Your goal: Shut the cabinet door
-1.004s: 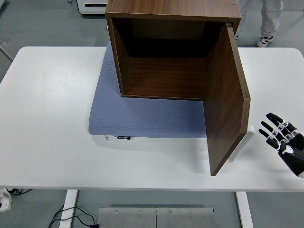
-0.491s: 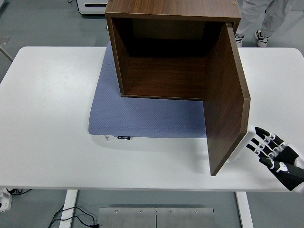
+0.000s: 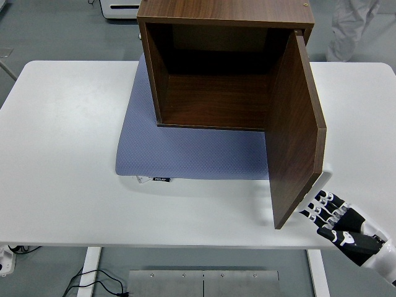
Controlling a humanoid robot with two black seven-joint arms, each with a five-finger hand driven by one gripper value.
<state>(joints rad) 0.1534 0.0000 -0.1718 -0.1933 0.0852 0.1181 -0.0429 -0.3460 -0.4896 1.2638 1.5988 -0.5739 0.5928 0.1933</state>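
Observation:
A dark wooden cabinet [image 3: 216, 68] stands on a blue-grey mat [image 3: 185, 151] at the back middle of the white table [image 3: 62, 154]. Its inside is empty. The door [image 3: 296, 124], hinged on the right, swings out toward the near edge, about square to the cabinet front. My right hand [image 3: 328, 213] comes in from the bottom right corner, fingers stretched out and holding nothing. The fingertips [image 3: 312, 207] sit just right of the door's lower free corner, close to or touching its outer face. The left arm does not show.
The mat reaches forward of the cabinet, with a small label [image 3: 161, 179] at its front edge. A person's legs [image 3: 349, 25] show beyond the table at the top right. Below the near table edge lie a metal plate and a cable.
My right hand has slid left and toward the near table edge, from well right of the door to its lower free corner. The door has not swung. The person behind has shifted.

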